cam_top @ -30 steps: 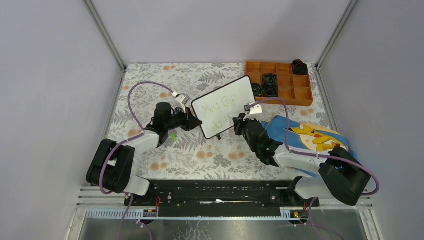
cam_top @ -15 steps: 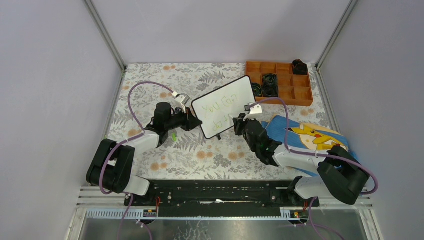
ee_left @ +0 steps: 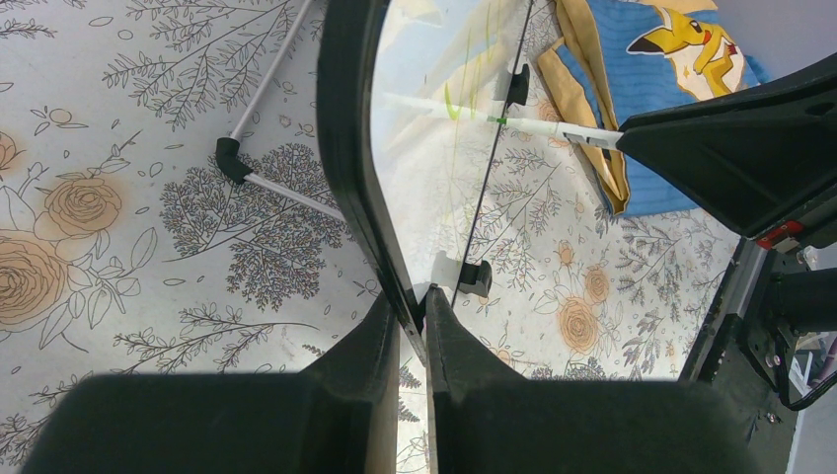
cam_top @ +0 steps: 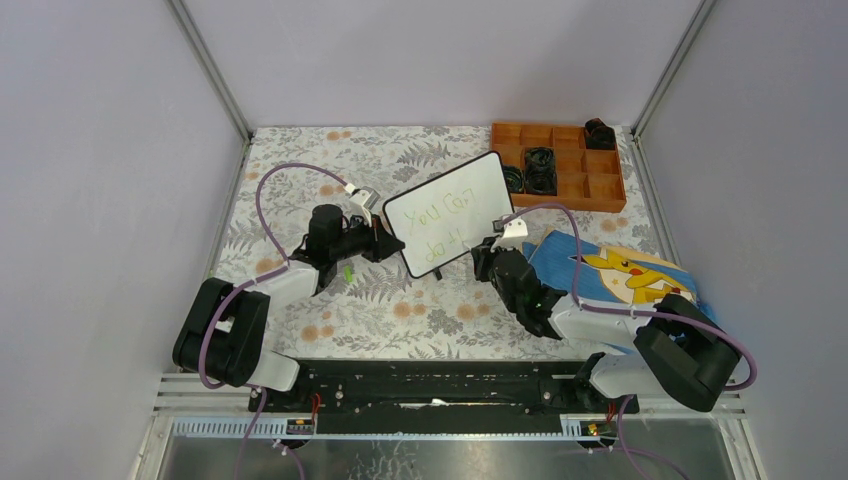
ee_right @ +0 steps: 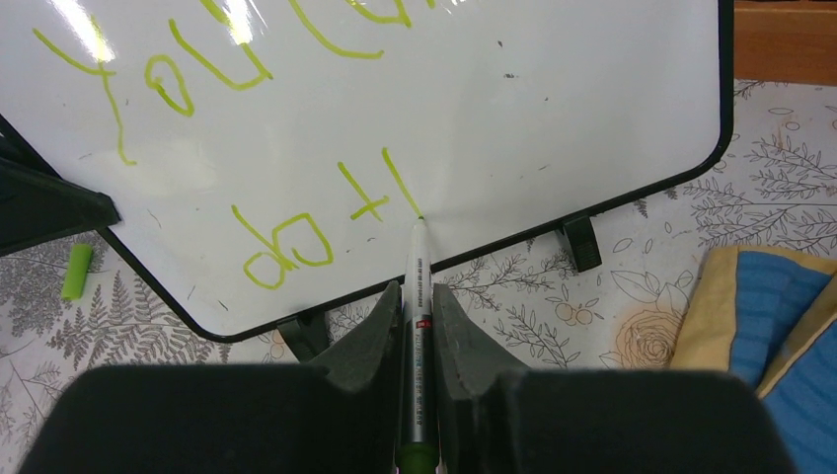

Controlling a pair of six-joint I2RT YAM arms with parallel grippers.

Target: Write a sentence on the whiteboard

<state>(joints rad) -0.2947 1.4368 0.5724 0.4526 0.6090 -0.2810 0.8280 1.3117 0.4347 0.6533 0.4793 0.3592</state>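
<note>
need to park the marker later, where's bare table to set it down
Bare floral tabletop lies between the two arms, nearer than the whiteboard; another patch at the far left corner. Crowded: right side, with orange tray and blue cloth.

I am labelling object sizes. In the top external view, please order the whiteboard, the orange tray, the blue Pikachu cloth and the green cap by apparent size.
1. orange tray and whiteboard: nearly alike, not ranked.
2. blue Pikachu cloth: partly hidden by the right arm, so its rank is unsure.
3. green cap: clearly smallest.
</note>
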